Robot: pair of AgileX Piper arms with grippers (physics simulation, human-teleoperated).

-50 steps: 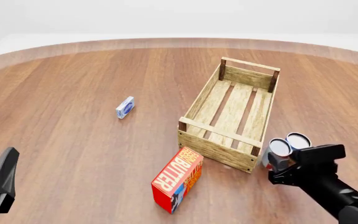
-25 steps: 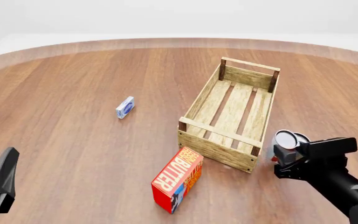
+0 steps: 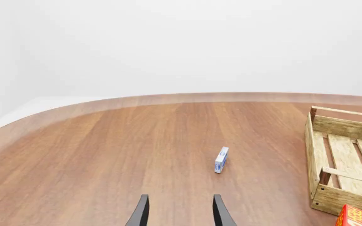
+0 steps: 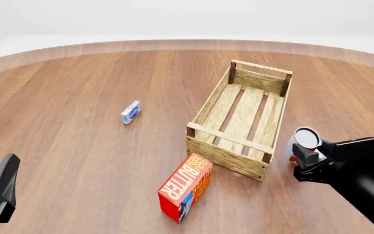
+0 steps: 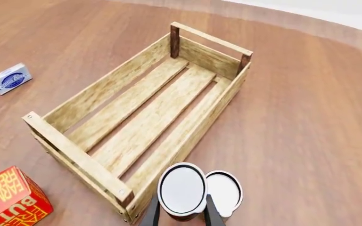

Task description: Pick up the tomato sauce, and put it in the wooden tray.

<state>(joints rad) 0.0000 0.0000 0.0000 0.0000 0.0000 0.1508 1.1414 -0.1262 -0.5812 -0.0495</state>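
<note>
Red-labelled tomato sauce (image 4: 304,142) sits pinched in the right gripper (image 4: 307,163) beside the wooden tray (image 4: 223,155).

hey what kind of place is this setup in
Likely a simulated tabletop test scene, not a real room: a bare wooden table against blank white, with grocery props, a wooden tray, a butter box and cans.

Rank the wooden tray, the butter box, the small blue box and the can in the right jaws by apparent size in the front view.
1. wooden tray
2. butter box
3. can, though partly hidden by the right gripper
4. small blue box, which lies farther from the camera
</note>
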